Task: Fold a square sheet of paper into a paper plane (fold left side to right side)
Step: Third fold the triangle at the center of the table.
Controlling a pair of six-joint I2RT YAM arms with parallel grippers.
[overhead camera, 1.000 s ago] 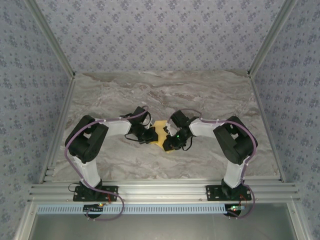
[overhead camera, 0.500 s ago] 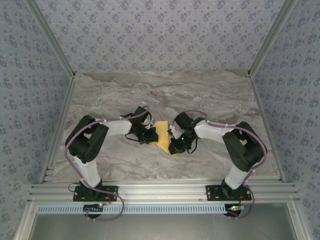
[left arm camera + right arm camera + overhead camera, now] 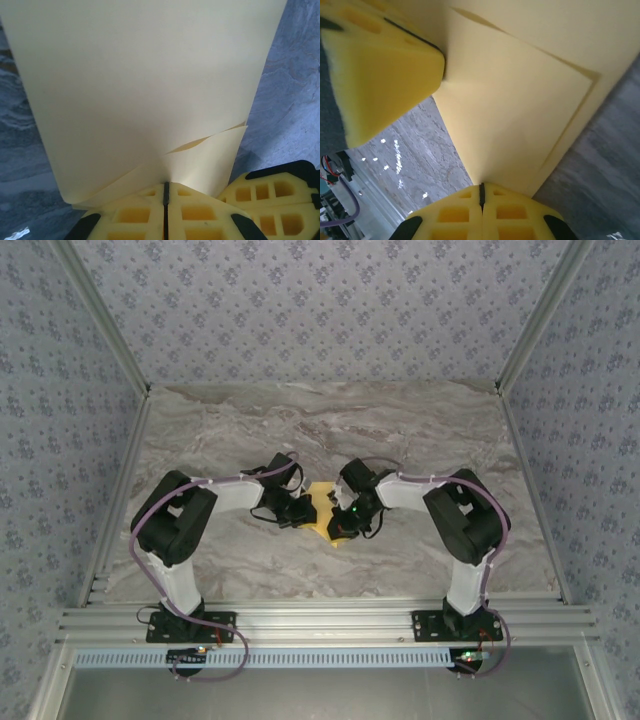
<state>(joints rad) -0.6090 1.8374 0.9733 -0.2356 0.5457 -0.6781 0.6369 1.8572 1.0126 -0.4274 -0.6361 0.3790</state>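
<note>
Top external view: the left fingers (image 3: 297, 510) and right fingers (image 3: 341, 524) meet mid-bench (image 3: 420, 430), with the square sheet of paper (image 3: 322, 502) between them.

Left wrist view: the left fingers (image 3: 166, 191) are pressed together and pinch the sheet (image 3: 145, 85) at its near edge. It rises ahead of them in two loosely overlapping layers.

Right wrist view: the right fingers (image 3: 481, 192) are likewise closed on a corner of the doubled sheet (image 3: 520, 100), with a left finger just beyond.

The side-to-side fold looks under way, its layers not yet flat. Next, the edges need aligning and the crease pressing down.

The sheet already has a nose, and it points to the near side. Its visible strip runs roughly near-to-far between the two sets of fingers.
</note>
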